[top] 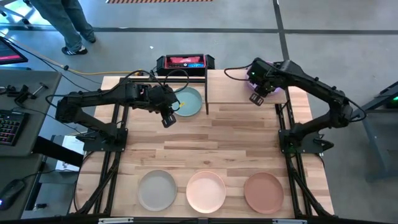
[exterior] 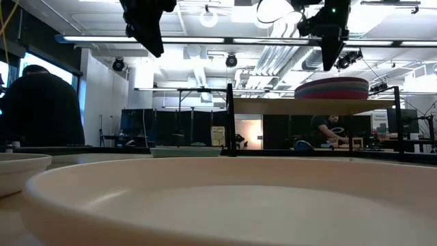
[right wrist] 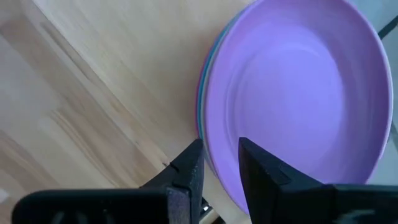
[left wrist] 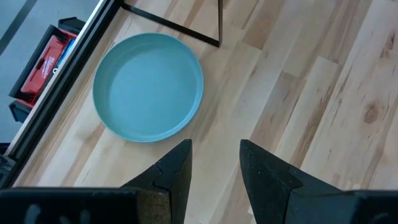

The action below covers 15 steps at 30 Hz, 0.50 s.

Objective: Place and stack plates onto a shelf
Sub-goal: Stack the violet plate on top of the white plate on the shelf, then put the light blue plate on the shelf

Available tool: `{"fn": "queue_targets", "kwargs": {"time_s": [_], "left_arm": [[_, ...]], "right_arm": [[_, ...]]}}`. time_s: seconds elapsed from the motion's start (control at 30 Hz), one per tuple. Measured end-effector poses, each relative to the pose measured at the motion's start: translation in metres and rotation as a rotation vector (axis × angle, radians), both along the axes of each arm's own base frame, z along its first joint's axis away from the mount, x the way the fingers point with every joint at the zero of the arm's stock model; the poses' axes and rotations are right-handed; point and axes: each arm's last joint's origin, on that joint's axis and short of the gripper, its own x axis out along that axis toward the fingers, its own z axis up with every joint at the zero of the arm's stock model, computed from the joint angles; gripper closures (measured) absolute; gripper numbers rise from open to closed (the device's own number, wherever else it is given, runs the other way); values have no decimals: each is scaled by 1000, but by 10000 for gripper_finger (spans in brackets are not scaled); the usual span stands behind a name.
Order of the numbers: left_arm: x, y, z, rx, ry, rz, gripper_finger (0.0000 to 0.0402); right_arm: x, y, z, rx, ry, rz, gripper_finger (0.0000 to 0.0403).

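Purple plate point(right wrist: 298, 93) tops a small stack already on the shelf point(exterior: 328, 106) under the empty, narrowly parted right end effector point(right wrist: 219, 163), while teal plate point(left wrist: 148, 86) below the equally empty left end effector point(left wrist: 214, 163) and grey-beige point(top: 157, 190), cream point(top: 206, 191) and terracotta point(top: 263, 191) plates wait on the counter point(top: 236, 134).

Light wood worktop point(top: 211, 152) made of long boards. Just past its far edge, a red and black box point(top: 185, 61) on the grey floor. Legs in jeans and dark shoes of a person point(top: 69, 25) at the far left corner. A keyboard point(top: 9, 126) with lit keys on a grey desk at the left. Across the room, a person in dark clothes point(exterior: 39, 113) seen from behind, and another person point(exterior: 330, 130) sitting at a desk.
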Motion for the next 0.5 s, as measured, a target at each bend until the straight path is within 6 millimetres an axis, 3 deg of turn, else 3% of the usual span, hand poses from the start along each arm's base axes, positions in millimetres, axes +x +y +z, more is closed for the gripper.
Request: {"fn": "queue_targets", "kwargs": {"time_s": [0.4,0.5], "left_arm": [[1,0,-2,-19,7,-6,277],[0,0,-12,-58,27,-15,277]], "right_arm": [[0,8,24,171,-193,0,324],[1,10,24,242,-234,2,324]]}}
